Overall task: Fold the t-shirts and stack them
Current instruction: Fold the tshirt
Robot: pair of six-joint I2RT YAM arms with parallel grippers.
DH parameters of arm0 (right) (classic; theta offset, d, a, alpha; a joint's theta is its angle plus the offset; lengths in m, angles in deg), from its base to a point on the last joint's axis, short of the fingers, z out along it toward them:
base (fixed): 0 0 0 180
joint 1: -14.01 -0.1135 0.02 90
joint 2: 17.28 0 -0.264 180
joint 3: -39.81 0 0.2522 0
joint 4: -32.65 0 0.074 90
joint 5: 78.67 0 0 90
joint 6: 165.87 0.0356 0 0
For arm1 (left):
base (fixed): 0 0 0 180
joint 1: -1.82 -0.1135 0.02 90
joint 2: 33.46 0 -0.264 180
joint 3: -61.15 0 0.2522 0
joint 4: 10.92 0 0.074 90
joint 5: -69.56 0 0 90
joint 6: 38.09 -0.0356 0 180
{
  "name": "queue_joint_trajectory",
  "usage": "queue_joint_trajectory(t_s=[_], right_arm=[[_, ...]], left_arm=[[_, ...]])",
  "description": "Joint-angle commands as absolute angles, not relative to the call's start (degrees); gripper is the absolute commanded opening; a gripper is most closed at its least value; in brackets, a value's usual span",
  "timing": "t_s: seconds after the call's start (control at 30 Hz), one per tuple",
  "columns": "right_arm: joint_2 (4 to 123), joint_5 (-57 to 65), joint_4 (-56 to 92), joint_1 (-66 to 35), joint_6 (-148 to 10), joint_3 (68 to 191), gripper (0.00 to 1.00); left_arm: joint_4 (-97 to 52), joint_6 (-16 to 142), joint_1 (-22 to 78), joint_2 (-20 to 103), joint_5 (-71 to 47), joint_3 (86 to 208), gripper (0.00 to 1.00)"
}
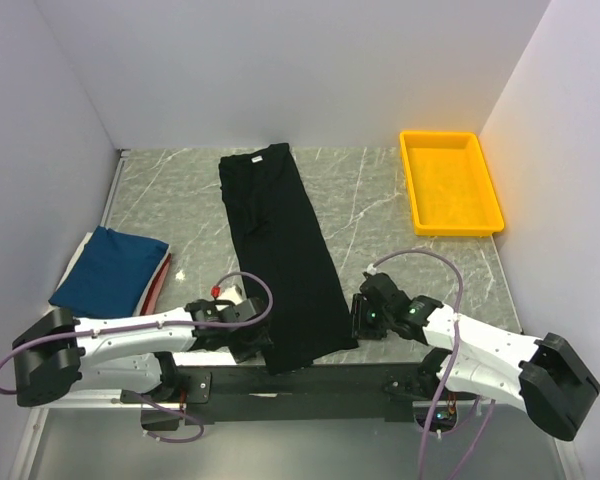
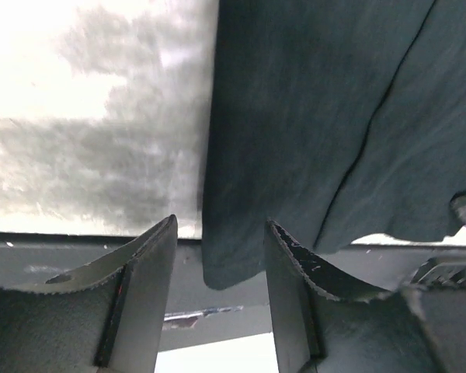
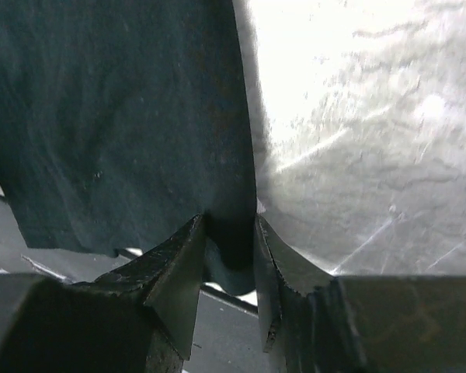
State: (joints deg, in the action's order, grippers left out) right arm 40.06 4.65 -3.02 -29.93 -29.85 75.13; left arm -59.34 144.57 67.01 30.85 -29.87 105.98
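Note:
A black t-shirt (image 1: 280,250) lies folded into a long strip, running from the far middle of the table to its near edge. My left gripper (image 1: 260,345) sits at the strip's near left corner. In the left wrist view that gripper (image 2: 221,225) is open, and the shirt's (image 2: 311,116) corner hangs between the fingers with a gap only on the left. My right gripper (image 1: 358,320) is at the near right corner. In the right wrist view the right gripper (image 3: 229,221) is partly open around that corner of the black cloth (image 3: 116,116), which fills the gap between its fingers. A folded navy-blue t-shirt (image 1: 110,268) tops a pile at the left, with a red one (image 1: 161,280) beneath.
A yellow tray (image 1: 450,134) stands at the far right of the marble table (image 1: 380,200). White walls close in the left, back and right sides. The black bar (image 1: 310,378) holding the arm bases runs along the near edge.

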Motion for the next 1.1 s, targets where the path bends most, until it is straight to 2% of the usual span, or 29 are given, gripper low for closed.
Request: queue_joint_trajectory(t_s=[0.0,0.17,0.27,0.3,0.37,0.4,0.43,0.5,0.53,0.63,0.87,1.07], right_arm=[[38.27,4.65,-6.24,-31.07,-28.49,73.09,0.38],[37.56,5.09,-7.82,-31.16,-28.58,73.26,0.38],[37.30,4.30,-7.65,-31.16,-28.49,73.44,0.38],[37.30,3.86,-7.30,-31.16,-28.58,73.35,0.37],[37.56,2.98,-6.77,-31.16,-28.76,73.52,0.27],[37.91,2.63,-6.60,-31.25,-29.02,73.70,0.23],[38.09,2.37,-6.60,-31.51,-29.11,73.87,0.14],[37.92,1.75,-6.42,-32.13,-28.93,73.88,0.08],[37.74,1.57,-6.16,-33.35,-28.32,73.88,0.03],[37.21,0.43,-5.46,-37.12,-25.96,73.44,0.00],[34.58,0.60,-4.66,-50.12,-16.72,73.96,0.00],[31.50,3.06,-10.36,-51.99,-17.41,76.77,0.00]], left_arm=[[-58.08,147.97,69.84,32.19,-28.18,105.41,0.54],[-55.80,149.82,73.01,36.05,-26.68,104.88,0.51],[-54.57,150.52,74.59,37.72,-26.15,105.15,0.44],[-54.39,150.43,74.68,37.81,-26.15,105.32,0.39],[-56.14,150.70,74.68,37.38,-27.20,106.02,0.30],[-56.76,150.70,74.68,36.77,-27.82,106.20,0.20],[-58.07,150.78,74.51,35.98,-28.69,106.38,0.14],[-58.96,150.17,73.73,32.90,-28.97,106.03,0.03],[-60.62,149.65,73.20,31.85,-28.88,105.50,0.01],[-64.31,147.63,70.91,27.89,-29.14,105.41,0.01],[-76.79,144.72,69.24,23.05,-28.62,109.01,0.01],[-75.84,141.56,69.06,22.09,-25.80,109.89,0.01]])
